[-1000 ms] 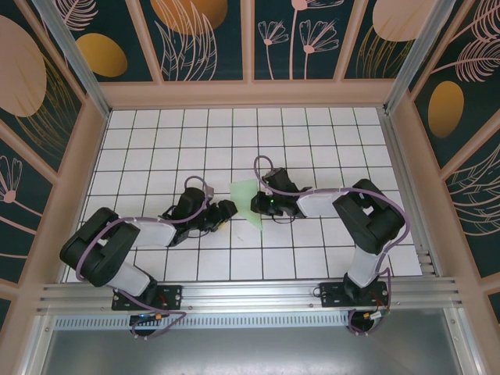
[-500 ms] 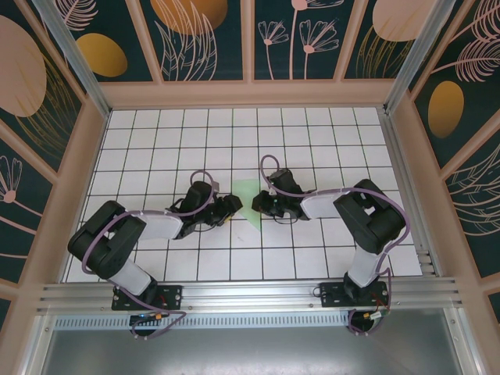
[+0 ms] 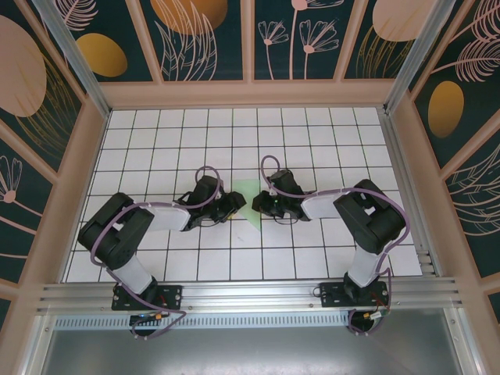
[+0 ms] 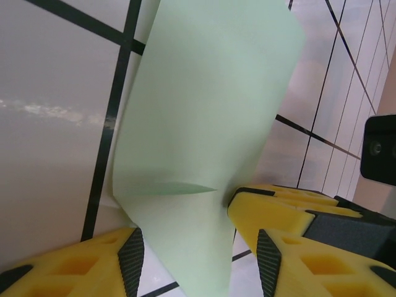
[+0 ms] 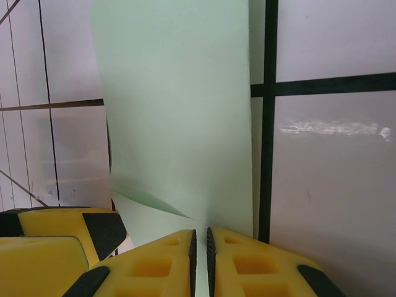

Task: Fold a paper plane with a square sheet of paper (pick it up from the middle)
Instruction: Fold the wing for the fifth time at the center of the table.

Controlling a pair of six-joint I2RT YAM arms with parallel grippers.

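- the sheet of paper point(image 3: 248, 195) sits near the centre of the worktop point(image 3: 234, 133), curved and partly lifted off it.
- the right gripper point(image 5: 199, 242) is nearly shut, resting on the sheet's right side.
- the left gripper point(image 4: 189, 238) is spread, one finger on either side of the sheet's left side.

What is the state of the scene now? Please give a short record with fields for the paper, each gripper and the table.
paper: pale green sheet of paper, between both grippers, partly raised off the table
left gripper: jaws apart, paper edge in the gap
right gripper: nearly shut, fingertips on top of the sheet
table surface: white tiles, black grid lines
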